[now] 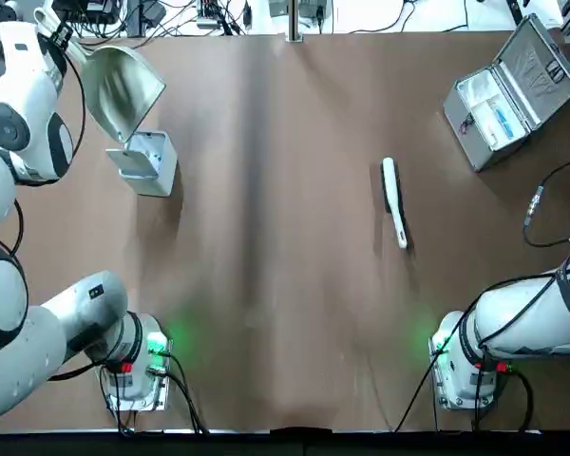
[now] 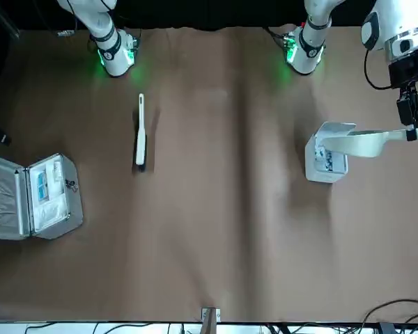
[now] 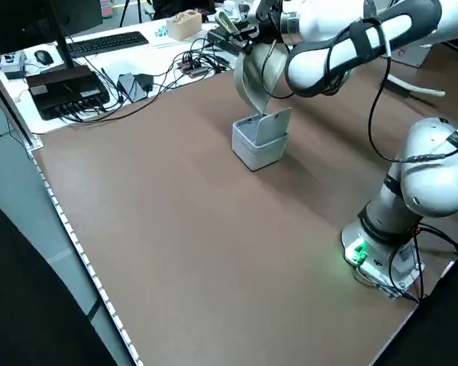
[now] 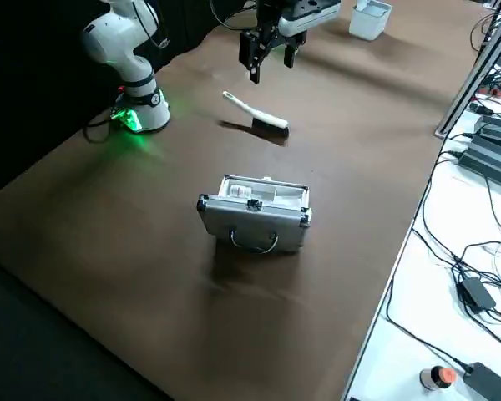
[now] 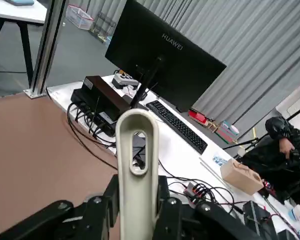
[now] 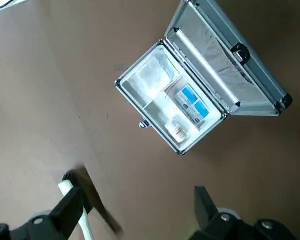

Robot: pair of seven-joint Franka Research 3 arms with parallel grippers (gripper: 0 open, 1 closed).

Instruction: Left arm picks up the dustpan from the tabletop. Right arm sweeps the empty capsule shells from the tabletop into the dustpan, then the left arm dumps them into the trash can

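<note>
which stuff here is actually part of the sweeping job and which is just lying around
Part of the job:
left gripper, shut on the dustpan handle, tipped over the trash can
right gripper, open above the brush
tabletop

Lying about:
open metal case
monitor, keyboard and cables beyond the table

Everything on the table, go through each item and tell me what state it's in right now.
Dustpan: held by its handle in the left gripper, tipped over the trash can.
Trash can: lid open, blue and white bits inside.
Brush: lying flat on the tabletop, untouched.
Metal case: open, lid raised.
Right gripper: open, empty, above the brush.
</note>
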